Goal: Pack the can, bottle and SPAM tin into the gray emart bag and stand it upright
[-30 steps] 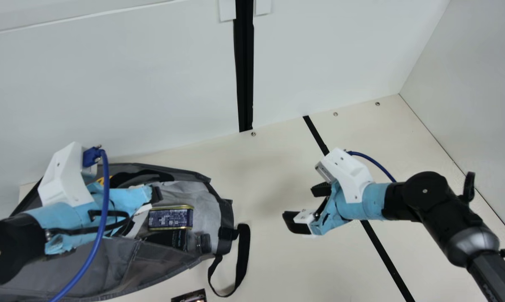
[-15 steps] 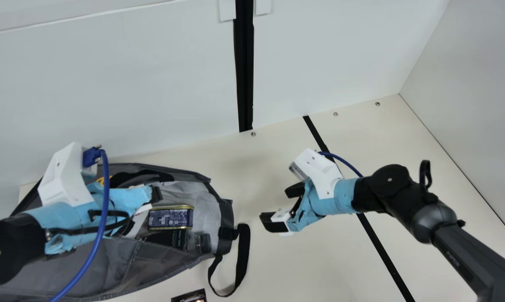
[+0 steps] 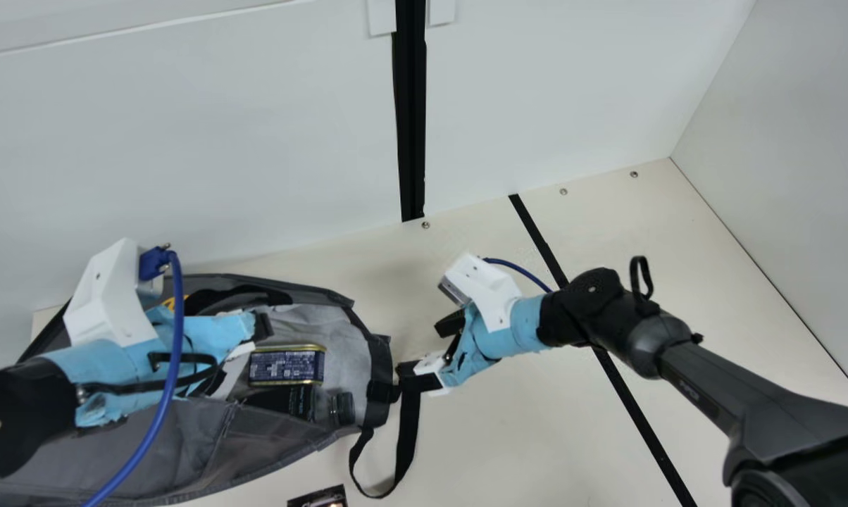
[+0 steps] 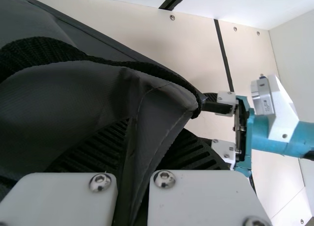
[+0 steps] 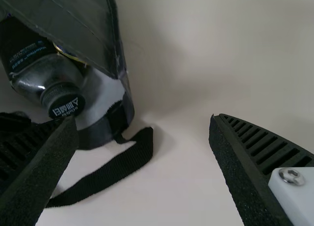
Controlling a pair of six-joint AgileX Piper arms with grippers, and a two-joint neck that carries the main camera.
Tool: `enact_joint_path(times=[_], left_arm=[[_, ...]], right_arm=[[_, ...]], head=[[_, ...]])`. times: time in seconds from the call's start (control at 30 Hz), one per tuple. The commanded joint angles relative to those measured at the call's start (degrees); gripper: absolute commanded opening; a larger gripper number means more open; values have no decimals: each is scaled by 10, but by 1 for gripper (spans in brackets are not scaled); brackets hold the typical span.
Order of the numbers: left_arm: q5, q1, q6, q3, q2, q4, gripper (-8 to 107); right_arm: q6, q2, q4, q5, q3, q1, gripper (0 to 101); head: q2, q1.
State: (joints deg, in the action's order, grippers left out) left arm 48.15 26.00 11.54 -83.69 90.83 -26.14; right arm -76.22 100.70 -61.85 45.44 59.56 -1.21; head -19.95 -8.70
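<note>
The likely step is to get a second hold on the gray emart bag (image 3: 142,447), so both arms can lift and right it. The left gripper (image 3: 262,327) has its fingers closed on a fold of the bag; we do best to keep that pinch firm while the right gripper (image 3: 427,346) comes in. Its fingers are wide apart, holding nothing, just beside the bag's rim and the black strap (image 3: 409,426).

We want one finger inside the rim and one outside — deep enough to take the seam rather than only the loose strap, which could swing or slip. Then we close, raise both sides evenly and let the base settle before releasing.

The SPAM tin (image 3: 287,366) and the bottle (image 5: 41,71) lie inside the bag, side by side, the cap (image 5: 64,100) pointing towards the strap end. A tilt that way might roll the bottle out. The can we cannot make out.

The left arm and its blue cable (image 3: 174,366) cross over the bag, so a lift could snag there. A small dark item (image 3: 320,498) lies on the bench (image 3: 522,451), near the bag.
</note>
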Motion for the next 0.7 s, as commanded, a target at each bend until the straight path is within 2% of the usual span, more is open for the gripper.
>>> enact_joint_path(times=[0.0, 0.67], left_arm=[[0, 0, 0, 0, 0, 0, -8], [0, 0, 0, 0, 0, 0, -8]], right_arm=[[-3, 13, -4, 0, 10, 8, 95], [-17, 114, -45, 2, 91, 82, 95]], head=[[0, -13], [0, -13]])
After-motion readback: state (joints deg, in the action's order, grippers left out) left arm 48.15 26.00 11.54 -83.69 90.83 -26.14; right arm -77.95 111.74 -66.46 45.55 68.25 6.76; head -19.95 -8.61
